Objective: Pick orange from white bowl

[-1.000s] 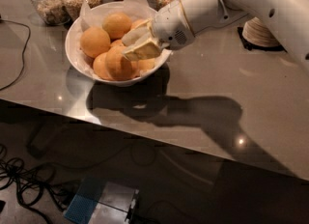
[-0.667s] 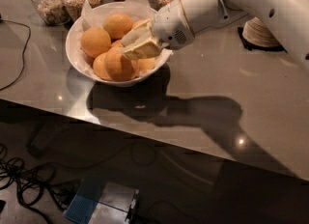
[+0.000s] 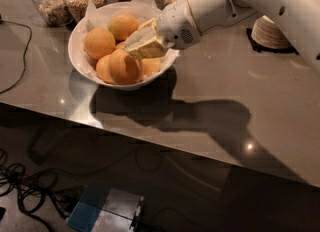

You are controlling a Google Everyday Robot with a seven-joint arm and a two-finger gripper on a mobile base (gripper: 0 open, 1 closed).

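The white bowl (image 3: 82,63), wide and lined with crinkled white paper, stands at the back left of the grey table and holds several oranges. One orange (image 3: 125,67) lies at the bowl's front, one (image 3: 99,43) at its left and one (image 3: 123,26) at its back. My gripper (image 3: 134,47) reaches into the bowl from the right on the white arm. It hovers over the middle of the pile, just above the front orange. The oranges under the gripper are partly hidden.
Several glass jars (image 3: 48,0) of grains stand behind the bowl. A stack of small white dishes (image 3: 270,32) sits on a dark mat at the far right. A black cable (image 3: 21,56) lies at the left. The table edge (image 3: 150,138) runs across the front, with cables on the floor below.
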